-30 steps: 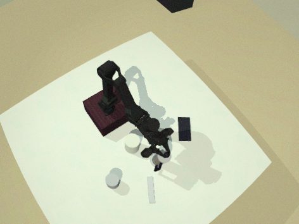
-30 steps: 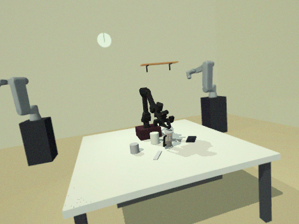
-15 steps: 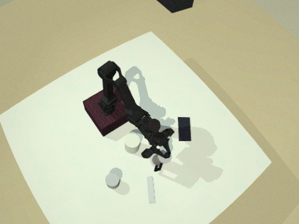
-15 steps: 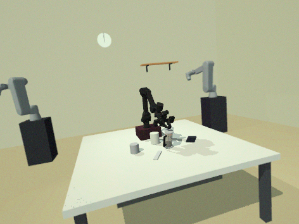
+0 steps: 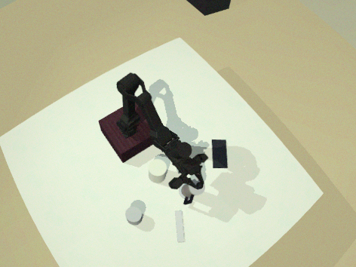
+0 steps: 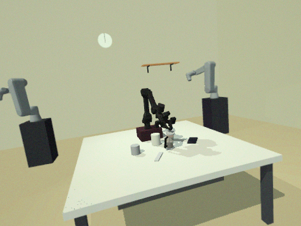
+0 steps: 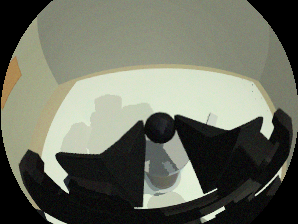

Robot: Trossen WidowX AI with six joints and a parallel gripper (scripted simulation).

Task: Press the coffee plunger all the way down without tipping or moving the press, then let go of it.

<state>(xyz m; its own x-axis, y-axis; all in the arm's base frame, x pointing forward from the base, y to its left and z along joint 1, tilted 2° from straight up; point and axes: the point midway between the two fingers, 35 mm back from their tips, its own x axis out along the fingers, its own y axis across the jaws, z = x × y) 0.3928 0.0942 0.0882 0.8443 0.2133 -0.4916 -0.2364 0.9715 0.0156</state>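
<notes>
The fingers are clamped on the round black knob (image 7: 160,125) of the plunger, one either side of it. Directly below stands the coffee press (image 6: 169,140), upright on the white worktop (image 6: 198,166), just beside a white cylinder (image 6: 155,139) and the arm's dark red base block (image 6: 145,132). The press looks tall, narrow and light, likely glass-walled and easy to tip, so the knob is the right hold and the push should run straight down. Farther off lies a dark flat slab (image 6: 192,140).
</notes>
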